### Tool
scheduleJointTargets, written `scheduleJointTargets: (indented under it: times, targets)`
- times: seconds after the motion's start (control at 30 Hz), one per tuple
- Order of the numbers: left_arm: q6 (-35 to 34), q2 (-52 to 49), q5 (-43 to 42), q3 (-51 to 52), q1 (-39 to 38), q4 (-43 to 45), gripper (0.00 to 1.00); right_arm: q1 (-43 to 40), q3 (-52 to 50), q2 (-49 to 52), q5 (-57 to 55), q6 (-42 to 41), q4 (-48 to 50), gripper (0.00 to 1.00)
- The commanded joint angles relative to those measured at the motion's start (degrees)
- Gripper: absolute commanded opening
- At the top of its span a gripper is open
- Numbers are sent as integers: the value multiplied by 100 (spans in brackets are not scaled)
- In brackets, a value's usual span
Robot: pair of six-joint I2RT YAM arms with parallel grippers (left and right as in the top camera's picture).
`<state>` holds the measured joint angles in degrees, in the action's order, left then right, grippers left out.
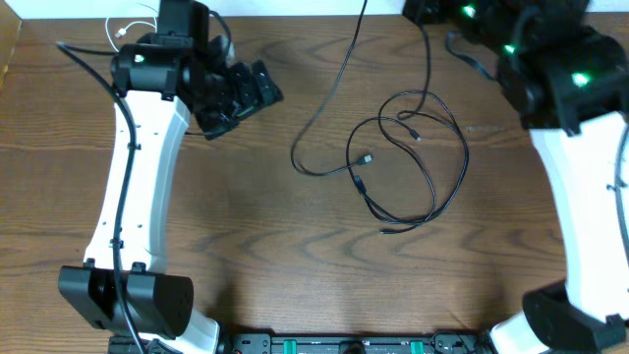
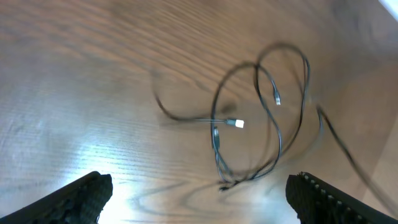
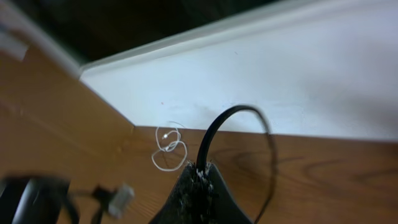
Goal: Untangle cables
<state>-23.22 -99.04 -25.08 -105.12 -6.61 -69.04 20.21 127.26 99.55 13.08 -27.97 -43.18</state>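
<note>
From overhead, my left gripper (image 1: 246, 106) hung over the tabletop (image 1: 246, 246) toward 10 o'clock, jaws spread wide with nothing between them. The black cables (image 1: 367, 158) lay in loose overlapping loops just off centre toward 2 o'clock, well apart from that gripper. 1 strand ran from the loops up to the 12 o'clock edge, and another ran up toward 1 o'clock, where my right arm (image 1: 570, 88) covered the corner. The white cable (image 1: 123, 29) sat in the 11 o'clock corner, partly behind my left arm (image 1: 138, 167). My right gripper could not be made out in this view.

Through my left wrist camera, my left gripper (image 2: 199, 199) was wide apart, its 2 fingertips (image 2: 87, 196) at 7 and 5 o'clock. Above them the black cables (image 2: 214, 134) crossed each other on the tabletop (image 2: 93, 74), with 1 pale plug end (image 2: 235, 123) near the middle and a 2nd smaller plug toward 3 o'clock. Neither fingertip touched them.

Through my right wrist camera, my right gripper (image 3: 199, 186) was pressed together at 6 o'clock, clamped on a black cable (image 3: 239, 109) that arched up out of the jaws and fell away toward 4 o'clock. The white cable (image 3: 168, 149) lay coiled just beyond, a little left of the view's centre, on the tabletop (image 3: 323, 174), near its far edge. The 7 o'clock corner was too blurred to read.
</note>
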Motion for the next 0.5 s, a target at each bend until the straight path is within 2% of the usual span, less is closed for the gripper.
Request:
scheduleJointTargets:
  times: [0.0, 0.13, 0.2, 0.47]
  targets:
    - [1215, -26, -286, 44, -352, -33, 95, -31, 46, 348, -245, -1314, 243, 1]
    - [2109, -26, -437, 44, -874, 2, 95, -28, 46, 715, -195, -2455, 328, 1]
    - [2107, -28, -385, 44, -1130, 256, 95, -28, 46, 857, -31, -2942, 332, 1]
    - [2039, -28, 116, 44, -1484, 1460, 95, -28, 46, 979, 385, -3713, 369, 1]
